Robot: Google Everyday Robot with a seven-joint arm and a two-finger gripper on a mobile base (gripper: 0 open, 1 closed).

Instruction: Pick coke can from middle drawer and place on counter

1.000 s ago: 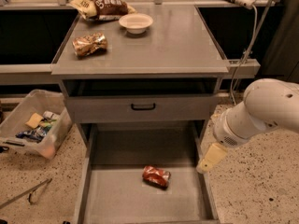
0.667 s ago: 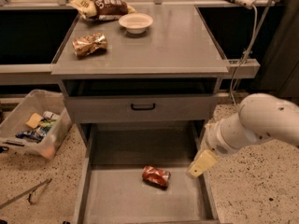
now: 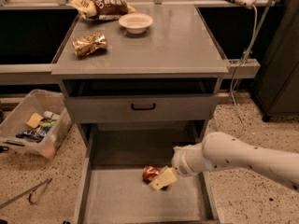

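The pincer (image 3: pixel 162 179) hangs in the middle drawer (image 3: pixel 117 200) just beside the coke can (image 3: pixel 149 172).

Robotics lab mock kitchen: grey counter (image 3: pixel 177 45) with snack bags (image 3: pixel 89 44), speckled floor (image 3: pixel 243 139), gripper (image 3: pixel 159 182) low in the middle drawer (image 3: pixel 121 199).

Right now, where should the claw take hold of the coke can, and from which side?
Across the round body of the coke can, coming from above: it seems to lie on its side on the middle drawer floor. The claw sits close beside it, partly hiding it.
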